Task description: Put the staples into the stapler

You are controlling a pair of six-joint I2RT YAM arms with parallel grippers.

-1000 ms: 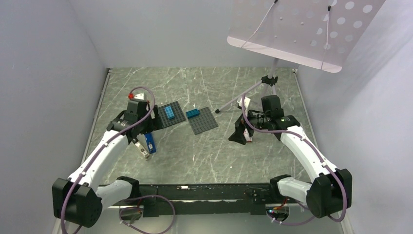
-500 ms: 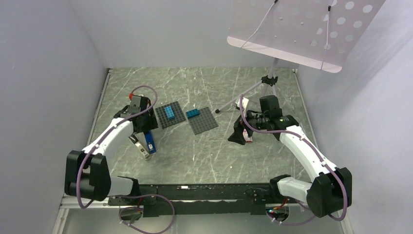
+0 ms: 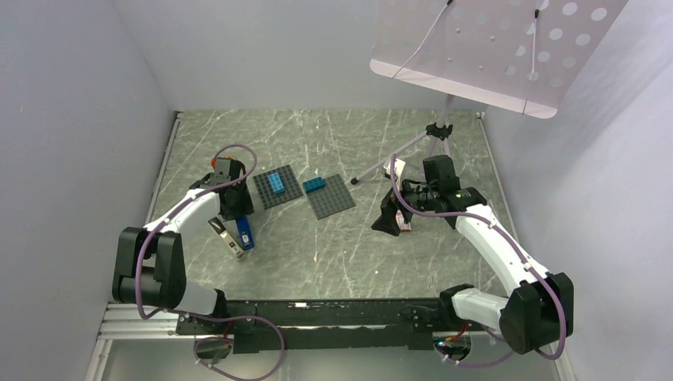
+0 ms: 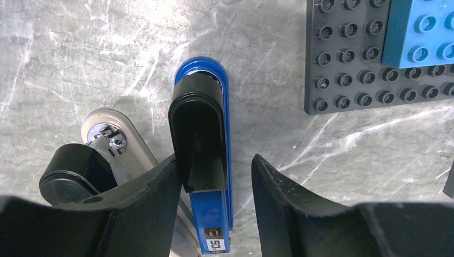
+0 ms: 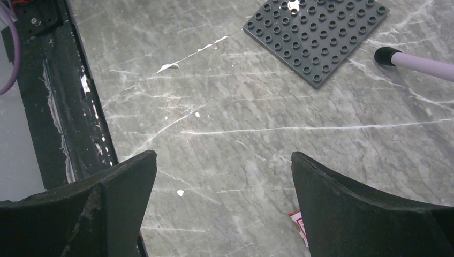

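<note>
The stapler (image 4: 214, 214) lies closed on the marble table, a blue base with a black top piece (image 4: 197, 139); a second, silvery stapler lies to its left. My left gripper (image 4: 215, 160) straddles the blue body from above. Its left finger (image 4: 144, 203) touches the black piece, while a gap remains before the right finger (image 4: 278, 203). From above, the left gripper (image 3: 238, 208) hangs just behind the stapler (image 3: 245, 235). The staples (image 3: 405, 225), a small white box with red print, lie by my open right gripper (image 3: 391, 222). Only a corner of the staples (image 5: 299, 225) peeks past its right finger.
Two dark grey studded baseplates (image 3: 287, 197) (image 3: 333, 200) carry blue bricks (image 3: 276, 182) (image 3: 314, 184) in the middle. A tripod (image 3: 439, 131) with a perforated white board stands at the back right, one leg tip (image 3: 355, 180) reaching the plates. A black rail (image 3: 317, 313) runs along the near edge.
My left jaws have narrowed around the stapler and the left gripper has come down. The right arm has barely moved.
</note>
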